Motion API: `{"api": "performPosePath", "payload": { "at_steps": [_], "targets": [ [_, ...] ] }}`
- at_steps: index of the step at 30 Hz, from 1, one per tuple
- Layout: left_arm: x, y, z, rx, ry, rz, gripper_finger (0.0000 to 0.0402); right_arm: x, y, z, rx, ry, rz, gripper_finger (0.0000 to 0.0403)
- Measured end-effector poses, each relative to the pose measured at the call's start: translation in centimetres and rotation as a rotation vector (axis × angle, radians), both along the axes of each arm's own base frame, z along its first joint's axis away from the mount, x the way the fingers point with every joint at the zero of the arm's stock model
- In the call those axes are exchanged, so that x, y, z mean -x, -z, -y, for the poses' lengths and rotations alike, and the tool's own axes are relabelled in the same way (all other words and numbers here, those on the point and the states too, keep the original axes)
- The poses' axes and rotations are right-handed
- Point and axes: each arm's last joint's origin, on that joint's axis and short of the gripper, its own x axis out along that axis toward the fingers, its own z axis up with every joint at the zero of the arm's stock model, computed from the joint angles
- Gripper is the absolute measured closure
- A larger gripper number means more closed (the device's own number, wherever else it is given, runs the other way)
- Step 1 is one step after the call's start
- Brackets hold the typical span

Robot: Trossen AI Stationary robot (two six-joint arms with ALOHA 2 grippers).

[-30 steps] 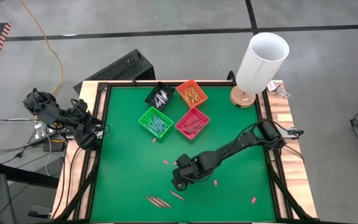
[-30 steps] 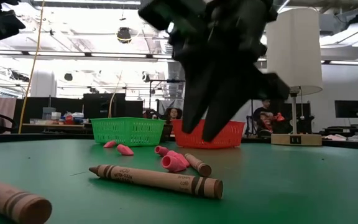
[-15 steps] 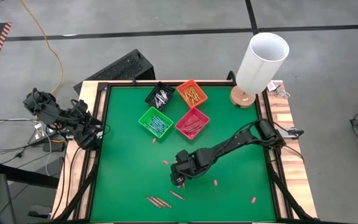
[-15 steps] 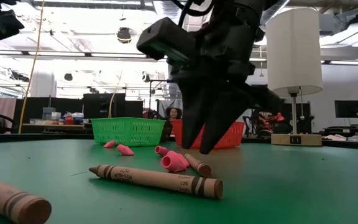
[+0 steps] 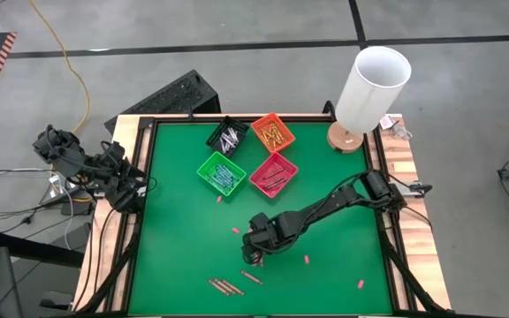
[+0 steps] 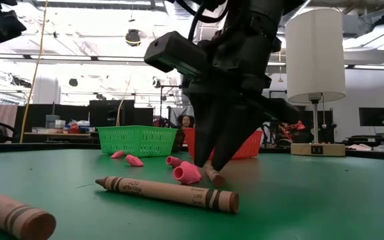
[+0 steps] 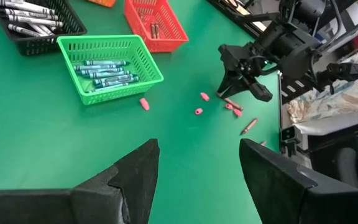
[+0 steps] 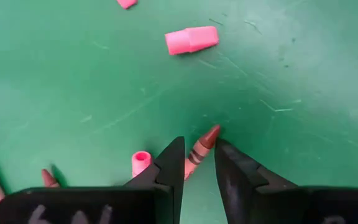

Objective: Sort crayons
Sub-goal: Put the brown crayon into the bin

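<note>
One brown crayon (image 8: 199, 148) lies between the right gripper's (image 8: 197, 163) fingertips on the green mat (image 8: 278, 62) — jaws partly open, straddling it, not visibly clamped; its long axis runs forward out of the gap, so the fingers close across its width. A pink eraser cap (image 8: 140, 163) sits just beside one finger. Farther off, the red bin (image 5: 273, 173) lies well apart — the left gripper (image 7: 197, 180) waits partly open and empty at the table's left edge, much farther away.
</note>
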Motion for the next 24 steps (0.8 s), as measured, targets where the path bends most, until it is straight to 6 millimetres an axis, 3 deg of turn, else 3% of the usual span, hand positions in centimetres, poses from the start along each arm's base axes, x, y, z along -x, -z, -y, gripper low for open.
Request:
{"api": "performPosePath", "payload": {
  "at_steps": [9, 17, 20, 24],
  "targets": [
    [0.0, 0.0, 0.0, -0.032, 0.009, 0.005, 0.0189, 0.5, 0.1, -0.3, -0.031, -0.019, -0.050, 0.0300],
    [0.0, 0.0, 0.0, -0.042, 0.006, 0.004, 0.0189, 0.8, 1.7, -0.9, -0.079, 0.031, -0.147, 0.0304],
    [0.0, 0.0, -0.1, -0.044, 0.006, 0.003, 0.0189, 1.0, 1.9, -1.0, -0.074, 0.038, -0.172, 0.0325],
    [0.0, 0.0, -0.1, -0.044, 0.005, 0.002, 0.0189, 1.3, 1.4, -0.8, -0.062, 0.051, -0.177, 0.0381]
  ]
}}
